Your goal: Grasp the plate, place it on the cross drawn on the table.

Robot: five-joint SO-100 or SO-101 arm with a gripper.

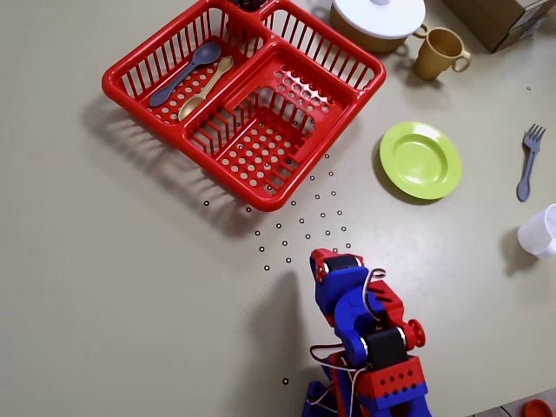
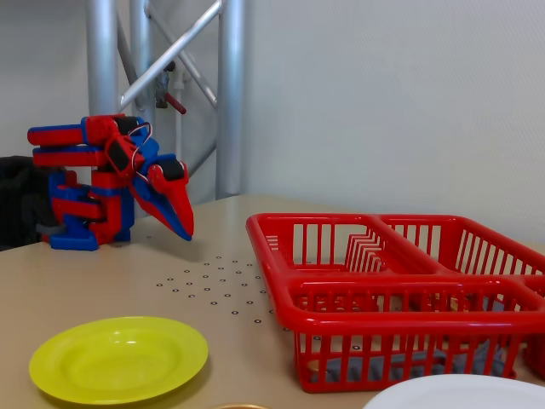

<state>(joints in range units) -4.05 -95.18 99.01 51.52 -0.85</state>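
Plate (image 1: pixel 420 160) of lime-green plastic lies flat on the table (image 1: pixel 113 261), toward the right edge of the tabletop in the overhead view, with nothing touching it. In the fixed view the plate (image 2: pixel 118 358) sits at the near left edge of the tabletop, well apart from the arm. The red and blue arm (image 1: pixel 369 347) is folded at the bottom edge of the tabletop in the overhead view, and its gripper (image 1: pixel 334 259) points down at a patch of small black ringed dots (image 1: pixel 304 217). In the fixed view the gripper (image 2: pixel 186 230) looks pressed together into one tapered tip and holds nothing, though the angle makes that hard to confirm. A red basket (image 1: pixel 245 95) stands toward the upper left of the tabletop in the overhead view, with a blue-grey spoon (image 1: pixel 184 73) and a gold spoon (image 1: pixel 205 88) in its long left compartment. Near the top edge are a white lid (image 1: pixel 379 14) and a tan mug (image 1: pixel 440 53). A grey fork (image 1: pixel 528 161) and a white cup (image 1: pixel 540 232) lie by the right edge.
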